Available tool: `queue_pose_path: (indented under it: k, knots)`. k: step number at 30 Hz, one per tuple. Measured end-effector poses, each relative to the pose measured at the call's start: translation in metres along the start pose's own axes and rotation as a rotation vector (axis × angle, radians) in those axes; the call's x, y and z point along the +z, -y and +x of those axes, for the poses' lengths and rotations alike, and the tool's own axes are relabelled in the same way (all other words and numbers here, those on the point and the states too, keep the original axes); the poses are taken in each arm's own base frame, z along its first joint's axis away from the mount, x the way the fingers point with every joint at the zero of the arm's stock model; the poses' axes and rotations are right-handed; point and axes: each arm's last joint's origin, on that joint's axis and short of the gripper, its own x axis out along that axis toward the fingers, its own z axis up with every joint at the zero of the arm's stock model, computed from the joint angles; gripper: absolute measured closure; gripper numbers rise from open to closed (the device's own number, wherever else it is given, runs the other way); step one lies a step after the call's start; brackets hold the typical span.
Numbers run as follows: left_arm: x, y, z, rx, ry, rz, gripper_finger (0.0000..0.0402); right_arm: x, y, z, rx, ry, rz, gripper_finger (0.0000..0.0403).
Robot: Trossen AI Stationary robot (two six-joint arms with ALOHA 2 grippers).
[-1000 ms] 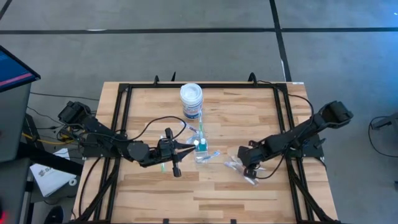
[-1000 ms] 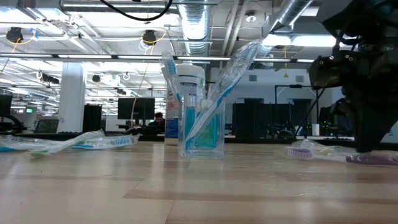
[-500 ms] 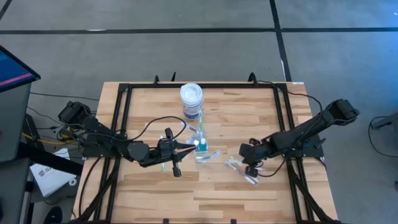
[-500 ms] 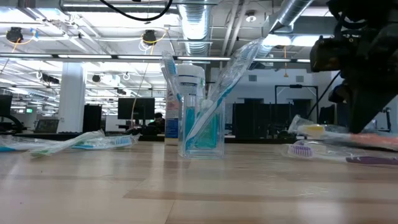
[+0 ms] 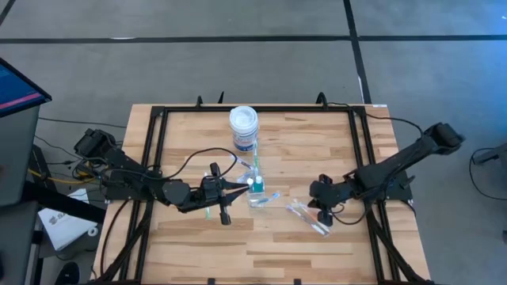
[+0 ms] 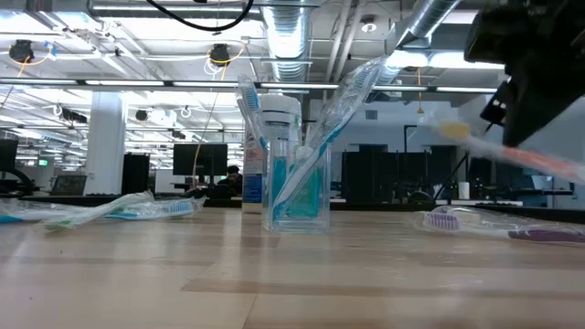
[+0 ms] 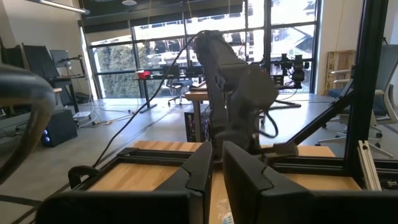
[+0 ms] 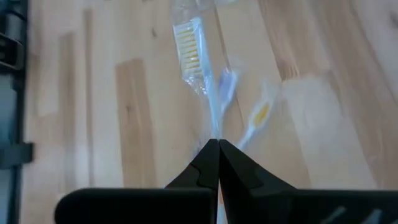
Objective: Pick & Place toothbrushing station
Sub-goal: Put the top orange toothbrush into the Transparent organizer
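Observation:
A clear plastic cup (image 5: 255,192) (image 6: 297,196) stands mid-table. Wrapped toothbrushes (image 6: 343,110) stand in it, leaning on its rim. My left gripper (image 5: 244,186) (image 7: 216,163) hovers level just left of the cup, high above the tabletop. Its fingers stand a narrow gap apart with nothing seen between them. My right gripper (image 5: 316,210) (image 8: 217,143) is right of the cup, shut on a wrapped toothbrush with a yellow head (image 6: 452,130) (image 8: 186,43). Two more wrapped toothbrushes (image 6: 445,219) (image 8: 256,117) lie flat on the wood below it. My right gripper pinches the toothbrush's handle (image 8: 213,127), well back from the head, between its two fingertips through the clear wrapper. The fingers slant down from the table's right side. The toothbrush is lifted clear and tilted, with its head end (image 6: 452,130) higher and toward the cup.
A white round jar with a blue label (image 5: 243,127) stands behind the cup. Wrapped toothbrushes (image 6: 119,210) lie on the wood under my left arm, one of them green (image 5: 207,212). A black frame (image 5: 154,158) rims the tabletop. Bare wood (image 5: 261,245) lies toward the near edge.
My right gripper has risen from the tabletop, drawn slightly toward the table's right edge and tipped. It has kept shut on the yellow-headed toothbrush. That toothbrush has come off the wood and now hangs tilted above the ones still lying there.

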Motion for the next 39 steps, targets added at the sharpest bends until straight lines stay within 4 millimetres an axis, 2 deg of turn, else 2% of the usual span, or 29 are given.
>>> queue_pose_path:
  k: [9, 25, 32, 39]
  knots:
    - [0.0, 0.0, 0.0, -0.001, 0.0, 0.0, 0.0372, 0.004, -0.008, -0.018, 0.013, 0.168, -0.044, 0.0403]
    - [0.0, 0.001, 0.0, -0.039, 0.006, -0.007, 0.0372, 0.025, -0.021, -0.028, 0.094, 0.427, -0.159, 0.0403]
    - [0.0, 0.001, 0.0, -0.04, 0.006, -0.014, 0.0372, 0.038, -0.029, -0.036, 0.133, 0.598, -0.207, 0.0403]
    - [-0.001, -0.004, 0.008, -0.18, 0.026, -0.051, 0.0372, 0.053, -0.029, -0.043, 0.15, 0.742, -0.217, 0.0403]
